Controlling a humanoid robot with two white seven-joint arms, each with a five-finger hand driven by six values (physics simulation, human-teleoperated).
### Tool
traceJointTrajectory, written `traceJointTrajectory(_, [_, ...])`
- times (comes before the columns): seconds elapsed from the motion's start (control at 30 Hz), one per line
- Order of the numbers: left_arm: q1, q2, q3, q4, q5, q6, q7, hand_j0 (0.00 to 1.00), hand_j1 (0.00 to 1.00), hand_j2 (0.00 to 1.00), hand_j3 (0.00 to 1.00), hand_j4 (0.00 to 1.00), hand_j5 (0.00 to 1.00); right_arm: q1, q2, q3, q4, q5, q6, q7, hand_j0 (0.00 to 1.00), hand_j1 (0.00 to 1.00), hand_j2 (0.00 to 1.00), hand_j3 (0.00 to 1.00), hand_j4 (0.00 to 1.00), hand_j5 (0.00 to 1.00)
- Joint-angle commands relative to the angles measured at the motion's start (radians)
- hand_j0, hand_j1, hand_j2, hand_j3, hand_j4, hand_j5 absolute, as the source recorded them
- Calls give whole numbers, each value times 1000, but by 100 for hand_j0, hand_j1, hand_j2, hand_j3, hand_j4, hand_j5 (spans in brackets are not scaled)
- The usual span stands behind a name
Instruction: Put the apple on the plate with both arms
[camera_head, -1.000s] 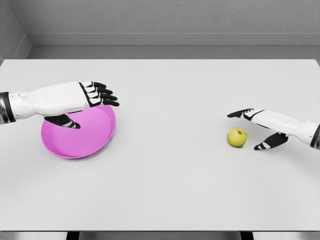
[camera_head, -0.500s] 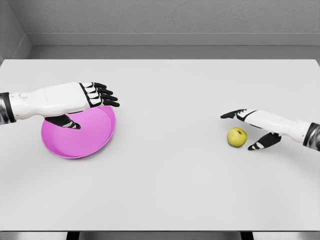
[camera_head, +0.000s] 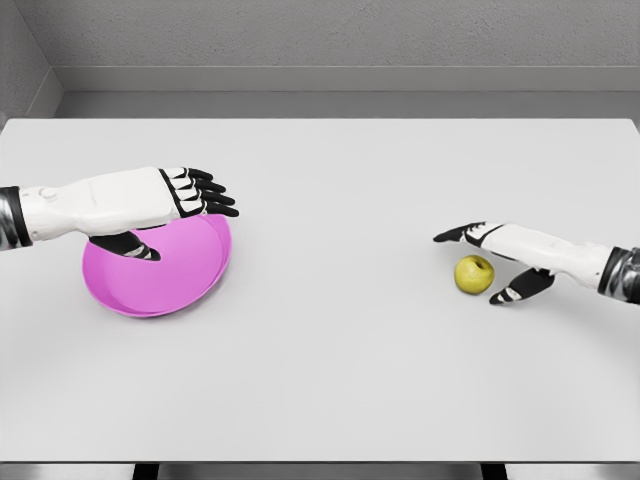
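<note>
What matters for our next move is how the apple (camera_head: 475, 274) sits against our right hand (camera_head: 497, 262). The apple rests on the desk (camera_head: 330, 350) toward its right edge, about midway between the near and far edges. Our right hand comes in from the right edge with its fingers (camera_head: 455, 235) stretched out and holding nothing, reaching past the far side of the apple, while the thumb (camera_head: 510, 293) points in on the near side. So the apple lies in the gap between fingers and thumb, just beside the palm and toward the left of it. We cannot tell whether any part of the hand touches it yet. The apple is roundish, stem dimple up, with no long axis to line up on.

Our right hand is much the nearer of the two. Our left hand (camera_head: 185, 192) hovers well apart, toward the desk's left edge, over the far rim of the pink plate (camera_head: 160, 280), fingers extended flat, thumb tucked beneath, gripping nothing. We cannot tell whether it touches the plate.

We judge the coming step to be closing around the apple, which must then travel leftward across the desk to the plate.
</note>
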Motion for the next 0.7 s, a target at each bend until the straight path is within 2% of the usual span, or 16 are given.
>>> traceJointTrajectory(0.0, [0, 1, 1, 1, 7, 1, 0, 100, 100, 100, 100, 100, 100, 0, -3, 10, 0, -9, 2, 0, 98, 98, 98, 98, 98, 98])
traceJointTrajectory(0.13, [0, 1, 1, 0, 7, 1, 0, 100, 100, 100, 100, 100, 100, -15, -14, 49, -2, -6, 2, 0, 97, 97, 97, 97, 97, 97])
traceJointTrajectory(0.47, [0, 1, 1, 0, 7, 1, 0, 100, 100, 100, 100, 100, 100, -25, -14, 47, -2, -10, 2, 0, 96, 96, 96, 96, 96, 96])
traceJointTrajectory(0.67, [0, 1, 1, 0, 7, 1, 0, 100, 100, 100, 100, 100, 100, -26, -14, 46, 0, -9, 2, 0, 84, 84, 84, 84, 84, 84])
